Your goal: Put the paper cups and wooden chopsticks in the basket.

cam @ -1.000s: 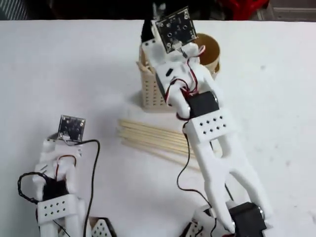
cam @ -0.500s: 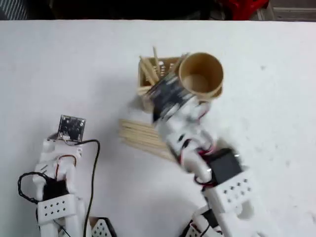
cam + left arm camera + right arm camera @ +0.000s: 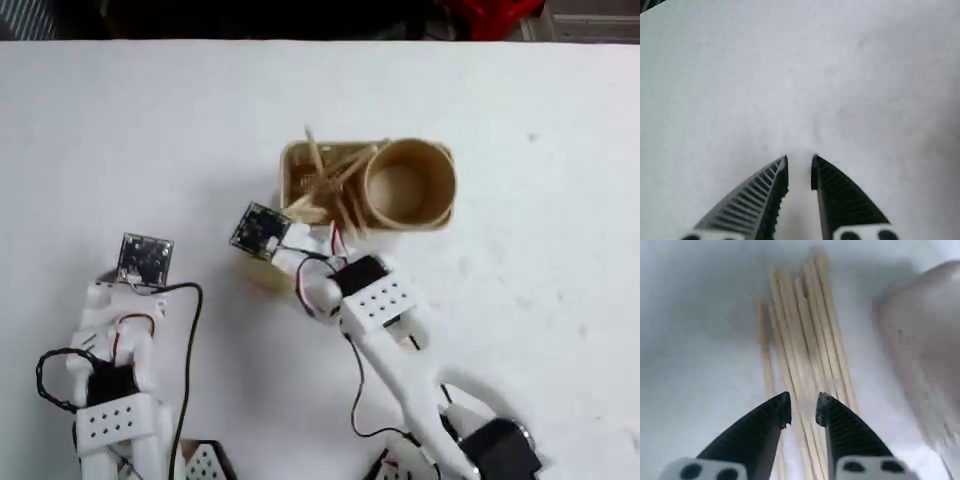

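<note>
right gripper (image 3: 802, 410), slightly parted and empty, hovers over loose chopsticks (image 3: 805, 340), blurred basket (image 3: 920, 355) beside; left gripper (image 3: 799, 170) likewise, over table (image 3: 790, 75).

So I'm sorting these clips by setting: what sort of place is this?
Probably a robotics lab or hobby bench: two white arms with bare wiring sit at a plain white table, with a basket, paper cup and wooden chopsticks as practice props.

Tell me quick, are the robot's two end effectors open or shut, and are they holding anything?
Left end effector: slightly open, holding nothing.
Right end effector: slightly open over the chopsticks, holding nothing.
</note>
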You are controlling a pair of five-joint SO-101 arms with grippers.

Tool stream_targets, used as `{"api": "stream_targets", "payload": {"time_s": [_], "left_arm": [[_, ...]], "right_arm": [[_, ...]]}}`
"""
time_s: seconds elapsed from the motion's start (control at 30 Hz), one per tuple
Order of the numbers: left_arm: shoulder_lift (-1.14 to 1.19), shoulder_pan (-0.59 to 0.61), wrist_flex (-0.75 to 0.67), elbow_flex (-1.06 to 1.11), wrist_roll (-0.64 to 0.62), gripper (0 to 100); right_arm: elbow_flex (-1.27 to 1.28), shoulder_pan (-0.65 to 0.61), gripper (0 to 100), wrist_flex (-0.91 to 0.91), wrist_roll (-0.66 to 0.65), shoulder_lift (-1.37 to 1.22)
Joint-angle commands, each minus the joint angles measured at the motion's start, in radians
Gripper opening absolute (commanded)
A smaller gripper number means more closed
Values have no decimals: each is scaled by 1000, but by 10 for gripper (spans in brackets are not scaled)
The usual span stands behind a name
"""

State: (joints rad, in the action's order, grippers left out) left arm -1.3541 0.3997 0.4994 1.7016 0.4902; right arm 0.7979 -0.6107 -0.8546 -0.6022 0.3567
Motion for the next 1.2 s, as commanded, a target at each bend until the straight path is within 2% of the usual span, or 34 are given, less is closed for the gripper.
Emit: {"api": "stream_targets", "payload": {"time_s": [0.0,0.23,0.4,0.77,1.03,1.17], "left_arm": [[-13,-15,-25,-8,-6,94],[-13,-15,-25,-8,-6,94],[-13,-15,-25,-8,-6,94],[-13,-15,-25,-8,-6,94],[-13,-15,-26,-8,-6,94],[-13,-15,-26,-8,-6,94]], "right_arm": [[-74,33,95,4,-12,-1],[-428,145,95,-171,-12,16],[-580,173,95,-226,-12,-7],[-614,165,95,-323,23,15],[-605,163,96,-470,123,331],[-557,99,95,-579,127,410]]}}
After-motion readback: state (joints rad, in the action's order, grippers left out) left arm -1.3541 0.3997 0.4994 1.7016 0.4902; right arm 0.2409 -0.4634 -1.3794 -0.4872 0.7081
